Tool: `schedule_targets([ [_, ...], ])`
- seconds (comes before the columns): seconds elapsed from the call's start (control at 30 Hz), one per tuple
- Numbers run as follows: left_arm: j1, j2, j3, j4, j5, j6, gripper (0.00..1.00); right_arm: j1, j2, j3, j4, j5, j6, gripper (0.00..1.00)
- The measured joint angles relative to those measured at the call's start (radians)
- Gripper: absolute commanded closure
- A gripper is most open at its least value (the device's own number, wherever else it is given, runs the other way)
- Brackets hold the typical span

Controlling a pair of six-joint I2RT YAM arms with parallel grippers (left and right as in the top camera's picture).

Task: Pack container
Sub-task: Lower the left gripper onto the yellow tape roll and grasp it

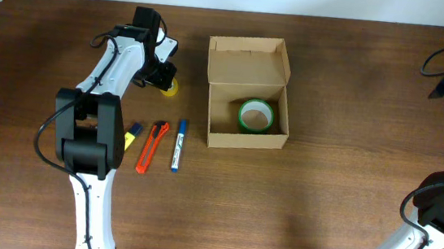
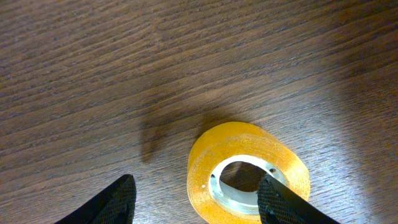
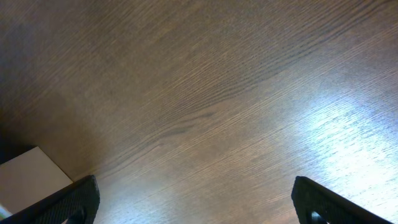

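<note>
**Container** [image 1: 250, 70]: brown cardboard box, mid-tabletop, far of centre. It stood open, flap lid folded back on the far side.

**Contents, packed:** one green tape roll [image 1: 255, 115], flat on the box floor at the near right corner.

**Outstanding, loose on the tabletop** [image 1: 320, 207]:
- Yellow tape roll [image 2: 249, 171], left of the container and apart from it.
- Orange cutter [image 1: 150, 147], blue marker [image 1: 178, 145] and a small yellow-and-blue item [image 1: 132, 136], in a row near-left of the box.

**Progress, judged:** early, with one piece in and four to go. The lid was not yet shut.

**Left jaws:** partly open over the yellow tape roll, gripping nothing. One finger [image 2: 118, 200] stood outside the roll on its left and the other [image 2: 280, 200] over the core opening. Contact could not be told. The container lay well right of these jaws, out of the wrist view.

**Right jaws:** spread wide and empty over bare wood at the far right edge. The container was well apart to their left.
</note>
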State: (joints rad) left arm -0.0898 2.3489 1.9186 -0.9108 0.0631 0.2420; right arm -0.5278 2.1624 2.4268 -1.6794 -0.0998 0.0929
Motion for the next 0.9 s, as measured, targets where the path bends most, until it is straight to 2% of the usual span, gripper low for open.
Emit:
schedule_targets([
  [0.4, 0.000, 0.024, 0.003, -0.015, 0.002, -0.003, 0.48, 0.000, 0.000, 0.000, 0.000, 0.000, 0.000, 0.01],
  [0.47, -0.001, 0.025, 0.003, -0.016, 0.001, -0.003, 0.56, 0.000, 0.000, 0.000, 0.000, 0.000, 0.000, 0.01],
  [0.67, 0.001, 0.026, 0.003, -0.012, -0.018, -0.009, 0.98, 0.000, 0.000, 0.000, 0.000, 0.000, 0.000, 0.01],
  [0.9, -0.001, 0.045, 0.056, -0.061, -0.017, -0.003, 0.98, 0.000, 0.000, 0.000, 0.000, 0.000, 0.000, 0.01],
])
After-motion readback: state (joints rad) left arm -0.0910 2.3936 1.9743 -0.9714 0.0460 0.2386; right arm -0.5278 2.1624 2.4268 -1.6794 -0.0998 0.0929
